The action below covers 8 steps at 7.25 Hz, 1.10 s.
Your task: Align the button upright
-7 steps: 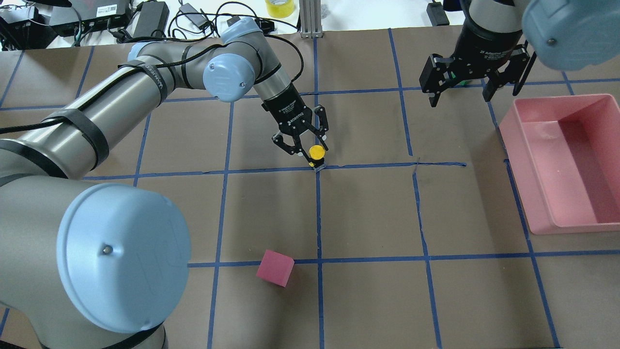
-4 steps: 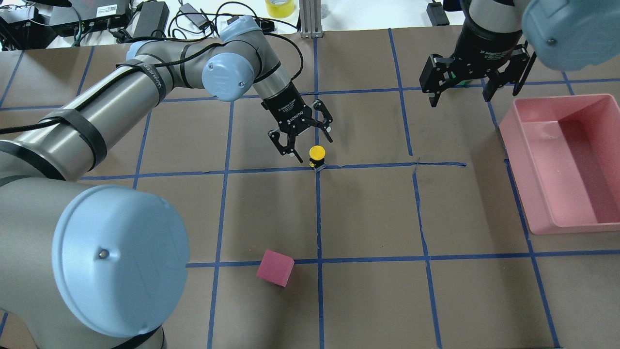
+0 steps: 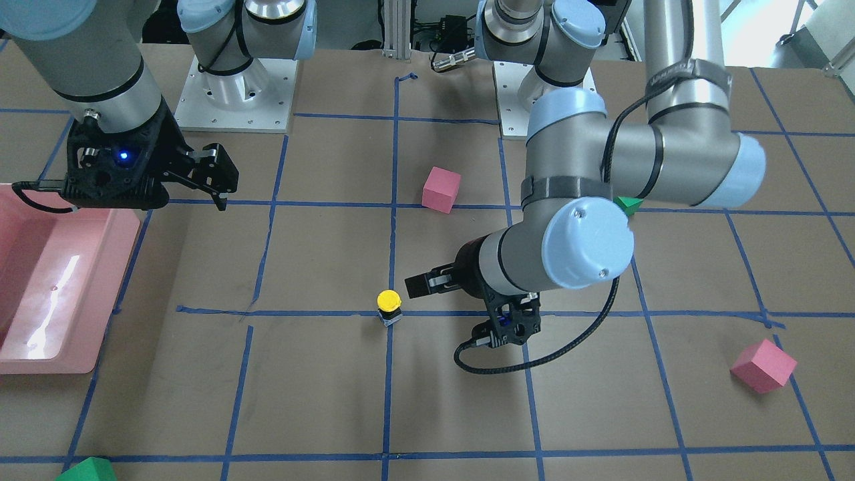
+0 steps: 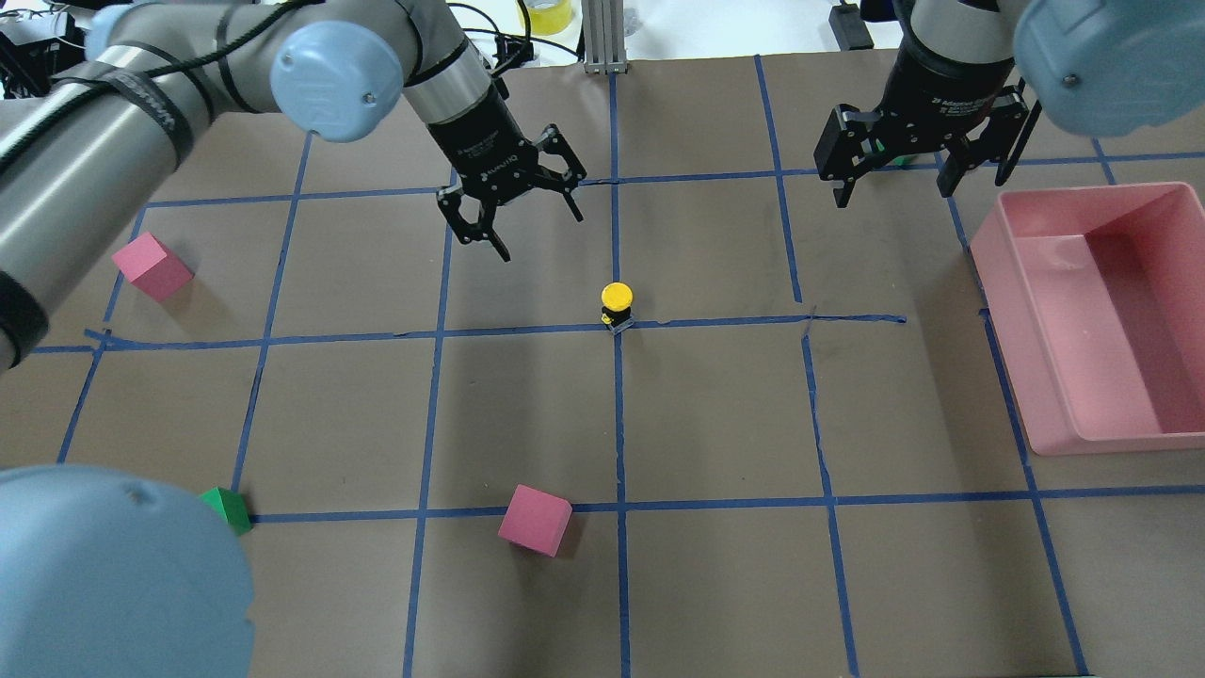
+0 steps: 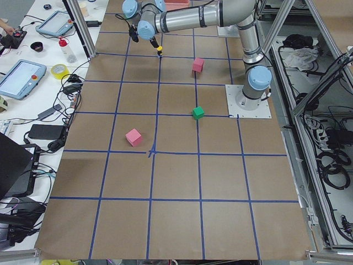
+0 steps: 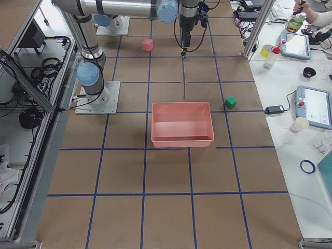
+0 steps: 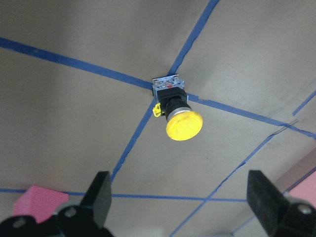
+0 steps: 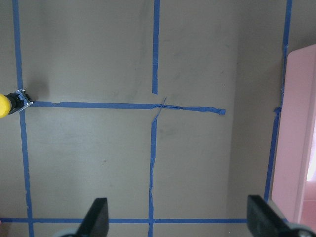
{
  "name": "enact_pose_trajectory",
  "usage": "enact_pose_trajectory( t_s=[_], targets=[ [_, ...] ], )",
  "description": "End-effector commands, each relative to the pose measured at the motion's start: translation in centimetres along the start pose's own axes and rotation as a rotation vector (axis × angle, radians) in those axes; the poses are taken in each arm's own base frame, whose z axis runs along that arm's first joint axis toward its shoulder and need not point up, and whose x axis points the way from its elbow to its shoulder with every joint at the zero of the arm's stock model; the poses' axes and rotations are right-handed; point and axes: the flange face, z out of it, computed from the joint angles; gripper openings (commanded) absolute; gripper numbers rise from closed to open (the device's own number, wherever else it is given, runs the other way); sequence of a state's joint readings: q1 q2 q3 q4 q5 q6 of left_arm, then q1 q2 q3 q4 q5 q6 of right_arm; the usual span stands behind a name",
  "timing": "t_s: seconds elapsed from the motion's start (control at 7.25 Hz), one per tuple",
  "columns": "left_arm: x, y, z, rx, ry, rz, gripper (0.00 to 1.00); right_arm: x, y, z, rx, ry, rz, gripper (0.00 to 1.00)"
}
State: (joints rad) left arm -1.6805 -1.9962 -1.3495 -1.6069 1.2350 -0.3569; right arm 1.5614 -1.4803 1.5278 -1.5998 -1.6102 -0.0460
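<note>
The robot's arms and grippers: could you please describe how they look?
The left arm and right arm are silver-grey tubes with pale blue round joint caps. A black cable, held by black straps, runs along the left one. The left gripper and right gripper are black and two-fingered, with white lettering on their bodies. A small blue light glows on the right wrist.

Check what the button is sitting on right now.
The button stands cap-up on the brown paper, right at a crossing of blue tape lines. Its grey base hides the crossing itself; nothing else shows beneath it.
</note>
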Motion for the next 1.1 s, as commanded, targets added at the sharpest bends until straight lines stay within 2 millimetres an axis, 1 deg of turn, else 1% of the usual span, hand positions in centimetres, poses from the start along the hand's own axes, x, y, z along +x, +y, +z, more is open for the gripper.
enact_pose_trajectory(
  t_s=[0.0, 0.14, 0.28, 0.41, 0.69, 0.83, 0.97],
  targets=[
    [-2.3, 6.7, -9.1, 0.215, -0.170, 0.298, 0.96, 0.0, 0.0, 0.0, 0.000, -0.003, 0.000, 1.00],
    [-3.0, 9.4, -12.3, 0.294, -0.205, 0.329, 0.96, 0.0, 0.0, -0.4, 0.008, -0.001, 0.000, 1.00],
    [-3.9, 12.4, -14.7, 0.356, -0.272, 0.371, 0.96, -0.5, 0.2, -1.5, 0.032, -0.022, -0.012, 1.00],
    [-5.1, 14.4, -13.0, 0.339, -0.287, 0.360, 0.94, -1.1, 0.6, -2.1, 0.045, -0.064, -0.023, 1.00],
    [-6.7, 15.6, -9.7, 0.473, -0.265, 0.380, 0.94, -0.7, 0.5, -2.3, 0.049, -0.049, -0.018, 1.00],
    [-7.2, 16.5, -9.7, 0.485, -0.265, 0.379, 0.95, -0.7, 0.6, -2.1, 0.041, -0.047, -0.018, 1.00],
    [-7.2, 16.4, -10.1, 0.487, -0.266, 0.383, 1.00, -0.7, 0.6, -2.0, 0.041, -0.050, -0.018, 1.00]
  ],
)
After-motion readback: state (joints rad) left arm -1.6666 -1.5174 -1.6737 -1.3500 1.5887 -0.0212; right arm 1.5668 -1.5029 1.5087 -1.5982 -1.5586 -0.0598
